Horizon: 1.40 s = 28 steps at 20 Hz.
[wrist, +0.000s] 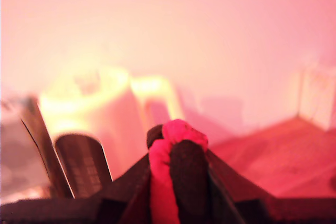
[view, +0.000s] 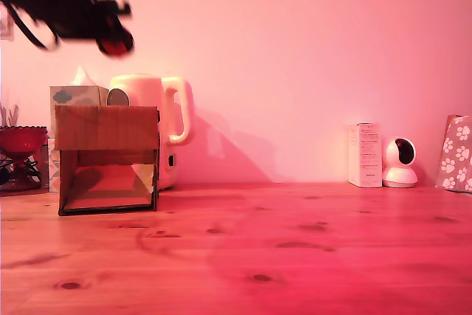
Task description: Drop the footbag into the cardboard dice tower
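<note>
The wooden table [view: 295, 256] fills the foreground of the exterior view, its bare planks and dark knots running back to a pale wall. At about nine o'clock in that view stands the cardboard dice tower [view: 108, 158], a brown box with a solid upper band, a large front opening below and a sloped ramp visible inside. Directly behind it, and partly hidden by it, rises a pale kettle [view: 151, 101] with its handle towards the exterior view's right; a patterned tissue box [view: 74, 97] stands behind the tower's far corner on the exterior view's left. A dark red bowl [view: 21, 139] sits at the frame's left edge.

The arm [view: 51, 5] enters at eleven o'clock, blurred, reaching in from the left edge high above the tower. The gripper [view: 114, 40] hangs at its tip, well above the box and apart from it. In the wrist view its dark fingers [wrist: 131, 182] are closed around the footbag [wrist: 176, 153], whose red and black panels bulge between them.

Far off at three o'clock in the exterior view stand a white carton [view: 365, 155], a small round white camera [view: 400, 162] beside it, and a paw-print bag [view: 457, 154] at the edge.
</note>
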Available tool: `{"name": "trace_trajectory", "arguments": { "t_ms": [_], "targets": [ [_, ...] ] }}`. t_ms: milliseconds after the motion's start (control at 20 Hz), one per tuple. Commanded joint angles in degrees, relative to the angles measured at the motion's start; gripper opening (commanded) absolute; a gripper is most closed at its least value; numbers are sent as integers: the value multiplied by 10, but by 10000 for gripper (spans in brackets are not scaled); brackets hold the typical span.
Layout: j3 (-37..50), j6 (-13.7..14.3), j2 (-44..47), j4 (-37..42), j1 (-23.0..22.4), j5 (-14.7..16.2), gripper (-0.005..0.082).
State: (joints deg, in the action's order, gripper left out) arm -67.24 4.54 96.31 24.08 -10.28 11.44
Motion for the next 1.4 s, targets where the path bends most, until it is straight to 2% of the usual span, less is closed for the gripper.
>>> {"name": "trace_trajectory", "arguments": {
  "t_ms": [0, 200, 350, 400, 450, 550, 600, 900, 1000, 1050, 1100, 1200, 1250, 1350],
  "targets": [
    [-25, 3, 25, 5, 3, -1, 182],
    [-69, 4, 73, -33, 9, -1, 182],
    [-71, 4, 76, -48, 13, -1, 187],
    [-71, 4, 76, -48, 14, -1, 231],
    [-71, 5, 76, -46, 16, -1, 347],
    [-71, 5, 76, -47, 16, -2, 703],
    [-71, 5, 76, -50, 16, -2, 798],
    [-71, 4, 74, -61, 15, -1, 789],
    [-71, 5, 64, -91, 13, 0, 731],
    [-71, 4, 56, -112, 12, 2, 630],
    [-71, 4, 47, -133, 11, 2, 443],
    [-71, 4, 28, -173, 10, 5, -50],
    [-71, 2, 17, -186, 8, 5, 22],
    [-71, 0, -2, -220, 5, 10, -23]
  ]
}}
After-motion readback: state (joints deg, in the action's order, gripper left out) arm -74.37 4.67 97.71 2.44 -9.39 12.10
